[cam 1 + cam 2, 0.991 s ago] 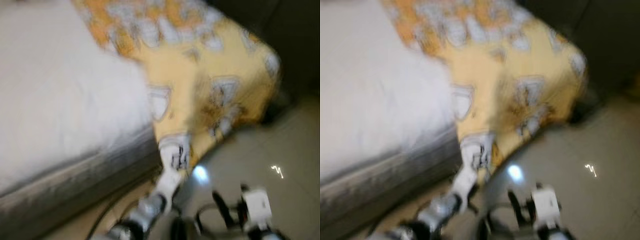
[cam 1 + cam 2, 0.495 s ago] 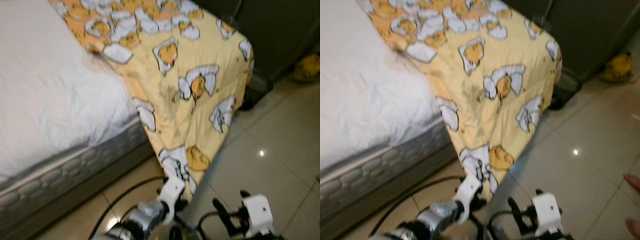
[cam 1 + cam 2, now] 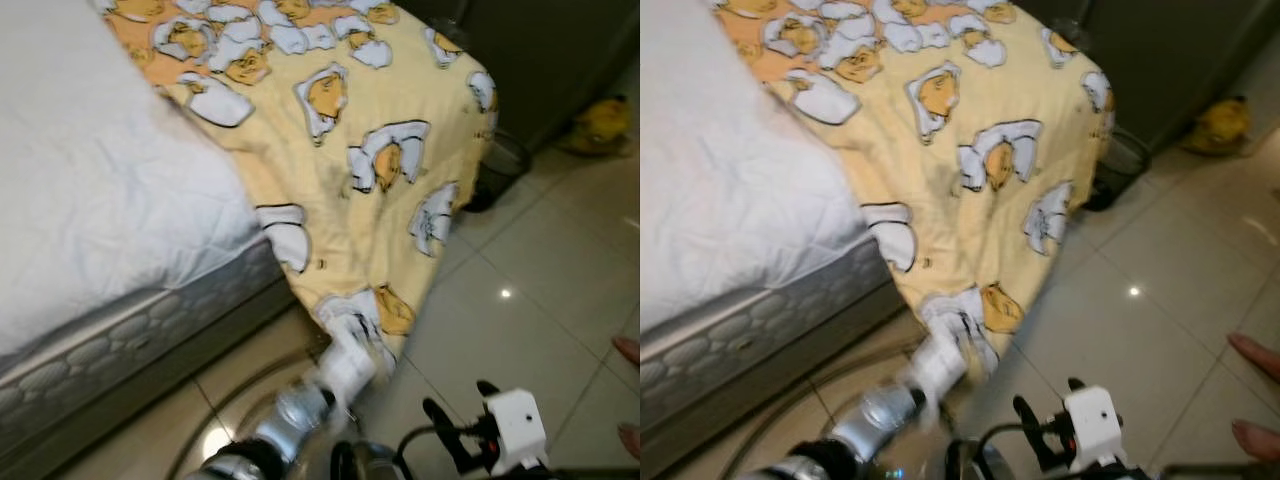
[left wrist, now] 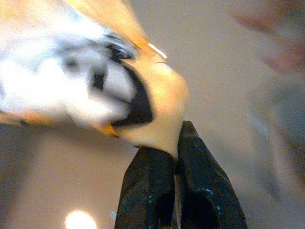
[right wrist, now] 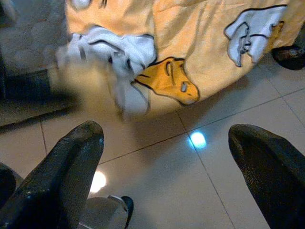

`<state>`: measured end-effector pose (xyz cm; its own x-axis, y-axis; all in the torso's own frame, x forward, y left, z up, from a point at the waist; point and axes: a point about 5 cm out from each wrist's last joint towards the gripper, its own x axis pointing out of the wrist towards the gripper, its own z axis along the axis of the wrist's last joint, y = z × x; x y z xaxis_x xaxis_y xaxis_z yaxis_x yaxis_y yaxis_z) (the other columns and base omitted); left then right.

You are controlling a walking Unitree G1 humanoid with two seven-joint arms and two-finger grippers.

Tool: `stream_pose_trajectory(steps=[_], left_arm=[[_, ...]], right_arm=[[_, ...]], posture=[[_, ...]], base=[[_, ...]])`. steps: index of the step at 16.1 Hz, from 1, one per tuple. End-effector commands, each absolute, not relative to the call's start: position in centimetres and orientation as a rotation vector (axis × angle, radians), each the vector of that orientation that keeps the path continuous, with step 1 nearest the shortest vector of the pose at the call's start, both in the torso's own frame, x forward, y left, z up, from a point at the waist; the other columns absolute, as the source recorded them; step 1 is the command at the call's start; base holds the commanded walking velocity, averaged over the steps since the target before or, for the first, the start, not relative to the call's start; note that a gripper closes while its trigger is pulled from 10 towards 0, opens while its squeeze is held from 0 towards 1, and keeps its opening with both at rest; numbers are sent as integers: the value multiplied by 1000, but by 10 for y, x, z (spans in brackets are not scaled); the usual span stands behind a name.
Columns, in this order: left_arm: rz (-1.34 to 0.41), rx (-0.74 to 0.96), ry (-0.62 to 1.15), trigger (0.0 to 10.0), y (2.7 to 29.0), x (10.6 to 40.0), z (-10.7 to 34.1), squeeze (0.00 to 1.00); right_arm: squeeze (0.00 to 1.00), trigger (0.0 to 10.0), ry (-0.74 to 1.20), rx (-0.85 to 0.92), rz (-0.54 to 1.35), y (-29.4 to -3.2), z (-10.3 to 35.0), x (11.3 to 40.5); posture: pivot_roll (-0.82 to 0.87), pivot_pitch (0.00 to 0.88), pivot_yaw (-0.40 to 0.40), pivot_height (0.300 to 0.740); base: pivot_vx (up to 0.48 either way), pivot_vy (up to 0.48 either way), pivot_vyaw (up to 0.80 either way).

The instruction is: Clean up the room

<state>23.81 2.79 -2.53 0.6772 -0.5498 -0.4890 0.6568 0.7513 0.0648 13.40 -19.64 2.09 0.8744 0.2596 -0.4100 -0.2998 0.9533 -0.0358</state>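
Observation:
A yellow blanket (image 3: pixel 370 170) printed with white and orange cartoon figures lies over the bed's corner and hangs down to the tiled floor. My left gripper (image 4: pixel 178 143) is shut on the blanket's lowest corner (image 3: pixel 352 330), with the cloth pinched between its black fingers. In the eye views that arm is blurred by motion just under the hanging hem. My right gripper (image 5: pixel 167 157) is open and holds nothing. It hovers low over the tiles, to the right of the hem (image 3: pixel 462 420).
The white mattress (image 3: pixel 100 200) with its grey quilted side (image 3: pixel 120 345) takes up the left. A black bin (image 3: pixel 500 165) stands behind the blanket by a dark cabinet (image 3: pixel 550 50). A yellow object (image 3: pixel 605 120) lies on the floor. A person's toes (image 3: pixel 628 350) show at the right edge.
The camera has swung and the blur has cleared. My left gripper has risen a little with the blanket corner. A person's toes have come into the picture at the right.

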Motion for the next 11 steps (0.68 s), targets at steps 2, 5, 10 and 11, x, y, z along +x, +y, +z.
stream_pose_trajectory(steps=[2,5,10,11], left_arm=[[-383,125,369,10000,45,219,-28,0],[-58,368,142,10000,132,212,10,0],[-342,-39,866,10000,113,112,-78,0],[-569,-153,968,10000,76,106,-76,0]], right_arm=[[0,10000,414,-98,286,-199,21,137],[0,10000,416,-94,252,-208,21,135],[0,10000,437,-88,260,-208,16,133],[0,10000,437,-91,272,-207,15,135]], posture=[[-137,146,-129,740],[-121,141,-121,740],[-73,117,-137,740],[-68,115,-144,740]], base=[[0,0,0],[0,0,0],[0,0,0],[0,0,0]])
